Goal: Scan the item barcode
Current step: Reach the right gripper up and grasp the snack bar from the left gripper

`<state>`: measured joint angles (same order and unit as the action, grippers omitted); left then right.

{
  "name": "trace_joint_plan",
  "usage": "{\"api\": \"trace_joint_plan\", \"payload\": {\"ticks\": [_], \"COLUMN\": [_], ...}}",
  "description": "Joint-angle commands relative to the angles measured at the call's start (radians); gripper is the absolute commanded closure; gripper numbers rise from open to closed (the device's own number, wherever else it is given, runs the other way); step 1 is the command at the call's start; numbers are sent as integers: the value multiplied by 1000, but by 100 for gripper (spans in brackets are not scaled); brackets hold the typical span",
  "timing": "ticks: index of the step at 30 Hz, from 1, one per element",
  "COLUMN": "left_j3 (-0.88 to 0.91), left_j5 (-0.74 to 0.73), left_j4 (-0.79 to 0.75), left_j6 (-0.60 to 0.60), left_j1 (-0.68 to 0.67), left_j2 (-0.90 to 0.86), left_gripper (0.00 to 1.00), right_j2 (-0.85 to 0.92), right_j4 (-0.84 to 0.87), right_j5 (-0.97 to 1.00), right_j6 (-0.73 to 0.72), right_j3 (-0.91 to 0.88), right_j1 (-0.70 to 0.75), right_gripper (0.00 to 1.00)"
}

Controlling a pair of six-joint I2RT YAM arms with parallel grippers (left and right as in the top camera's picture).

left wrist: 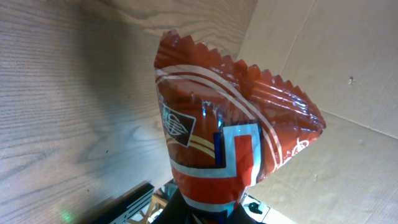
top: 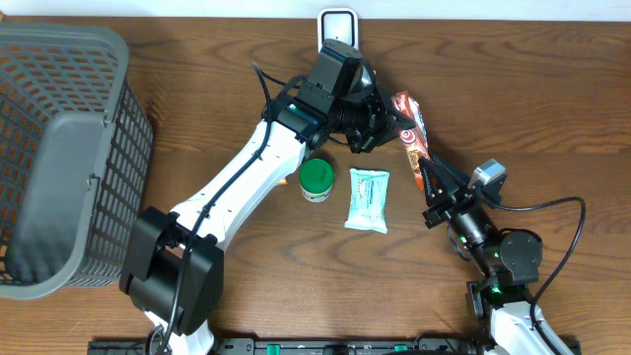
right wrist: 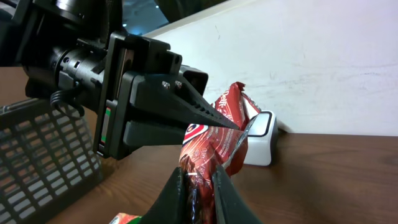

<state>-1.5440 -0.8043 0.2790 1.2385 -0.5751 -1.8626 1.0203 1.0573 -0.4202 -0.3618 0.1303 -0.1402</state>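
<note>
Two grippers clamp the red crinkled snack packet [top: 412, 110]: left gripper [top: 397, 126] at its 12 o'clock end, right gripper [top: 427, 185] at 6. Overhead alone shows the pale blue wipes pouch [top: 368, 200] at its 7 o'clock.

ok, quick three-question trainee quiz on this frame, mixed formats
1. True or false: the red crinkled foil snack bag is held up off the brown wooden table.
2. What grips the bag? A: left gripper only. B: right gripper only. C: both.
3. Fill in: the pale blue soft packet lies beside a round tub with a ___ lid.

Key: 1 true; 2 C; 3 green.
</note>
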Motion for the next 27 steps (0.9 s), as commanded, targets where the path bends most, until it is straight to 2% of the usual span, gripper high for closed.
{"api": "trace_joint_plan", "payload": {"ticks": [1,3,5,6,7,8,9,14,27], "left_j3": [-3,-3,-3,-3,-3,-3,-3,-3,-3], "left_j5": [-24,-21,-20,-17,-16,-16,-16,-17,-18], "left_j4": [-5,-5,-5,-5,-5,-5,-5,-5,-5], "left_j6": [9,8,8,9,9,9,9,9,9], "left_j1": [1,1,0,0,0,0,0,0,-16], "left_j2": [7,7,7,7,7,7,7,7,7], "left_gripper": [93,93,93,93,93,93,93,93,93], "right_j2": [1,1,1,1,1,1,1,1,2], "right_j4": [2,2,0,-5,-7,-8,-13,-44,-58], "right_j5": [2,-5,-19,-33,-55,-76,-88,-70,12], "right_j6": [22,18,13,1,-5,-4,-4,-3,19], "right_j3": [21,21,21,21,21,21,21,21,21], "right_j1": [2,2,2,2,2,2,2,2,2], "right_gripper": [93,99,99,90,62,51,47,45,47]}}
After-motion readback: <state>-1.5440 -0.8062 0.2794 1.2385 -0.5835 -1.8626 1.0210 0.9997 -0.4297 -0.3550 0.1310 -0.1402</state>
